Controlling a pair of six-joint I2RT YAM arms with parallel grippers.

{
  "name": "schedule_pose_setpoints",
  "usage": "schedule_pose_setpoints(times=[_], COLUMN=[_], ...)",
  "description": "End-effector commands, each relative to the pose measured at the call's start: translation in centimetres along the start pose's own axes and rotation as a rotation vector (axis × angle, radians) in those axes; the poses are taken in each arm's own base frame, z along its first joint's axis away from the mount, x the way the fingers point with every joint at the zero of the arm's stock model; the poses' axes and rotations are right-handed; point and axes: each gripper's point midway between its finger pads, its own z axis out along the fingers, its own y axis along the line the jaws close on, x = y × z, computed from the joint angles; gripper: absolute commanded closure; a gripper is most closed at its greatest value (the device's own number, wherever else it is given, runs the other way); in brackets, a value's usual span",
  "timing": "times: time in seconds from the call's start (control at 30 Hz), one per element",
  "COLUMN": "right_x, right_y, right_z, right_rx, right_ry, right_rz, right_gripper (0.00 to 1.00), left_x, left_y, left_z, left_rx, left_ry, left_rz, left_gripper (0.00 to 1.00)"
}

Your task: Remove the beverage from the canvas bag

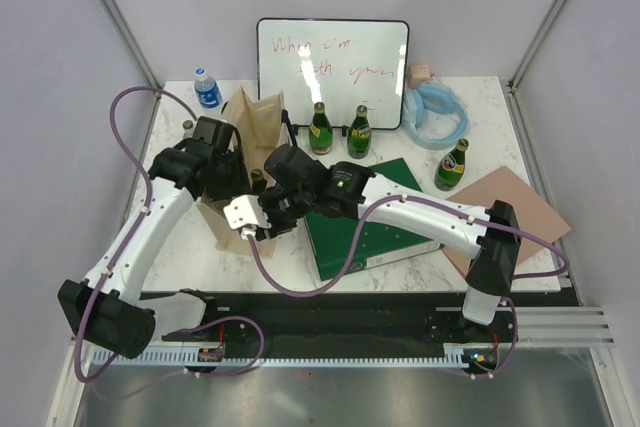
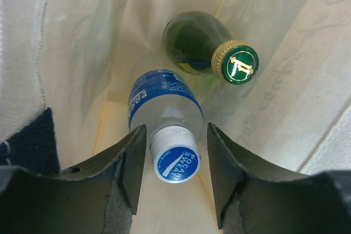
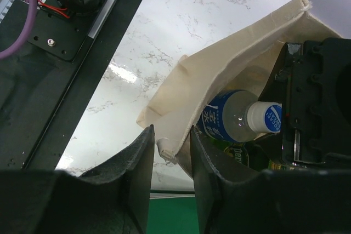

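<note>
The beige canvas bag (image 1: 262,119) stands left of centre on the marble table. My left gripper (image 2: 175,135) reaches down inside it and is open. Its fingers straddle the white and blue cap of a clear Pocari Sweat bottle (image 2: 164,108): the cap is roughly centred between them, with a small gap on each side. A green glass bottle (image 2: 192,42) with a gold-rimmed cap stands behind it in the bag. My right gripper (image 3: 171,135) is partly open at the bag's near rim (image 3: 181,130). The right wrist view also shows the Pocari bottle (image 3: 230,116).
A whiteboard (image 1: 333,59) stands at the back. In front of it are two green bottles (image 1: 320,129) and a third (image 1: 452,165) to the right. A small blue-labelled bottle (image 1: 207,88) stands back left. A green folder (image 1: 370,232), a brown board (image 1: 515,209) and a blue hose coil (image 1: 435,117) lie to the right.
</note>
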Motion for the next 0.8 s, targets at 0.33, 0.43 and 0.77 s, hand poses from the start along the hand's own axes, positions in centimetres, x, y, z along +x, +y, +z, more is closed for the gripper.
schedule_pose_setpoints(times=[0.33, 0.43, 0.77], right_x=[-0.4, -0.5, -1.0], right_y=[-0.8, -0.9, -2.5], right_z=[-1.5, -1.7, -2.9], right_rx=[0.019, 0.025, 0.066], right_ry=[-0.034, -0.038, -0.058], right_rz=[0.050, 0.049, 0.089], right_gripper=[0.59, 0.57, 0.29], left_x=[-0.9, -2.1, -7.4], left_y=[0.4, -0.4, -2.5], left_z=[-0.8, -1.9, -9.0], left_rx=[-0.078, -0.046, 0.076], left_ry=[-0.032, -0.074, -0.303], left_rz=[0.094, 0.114, 0.154], left_gripper=[0.68, 0.90, 0.98])
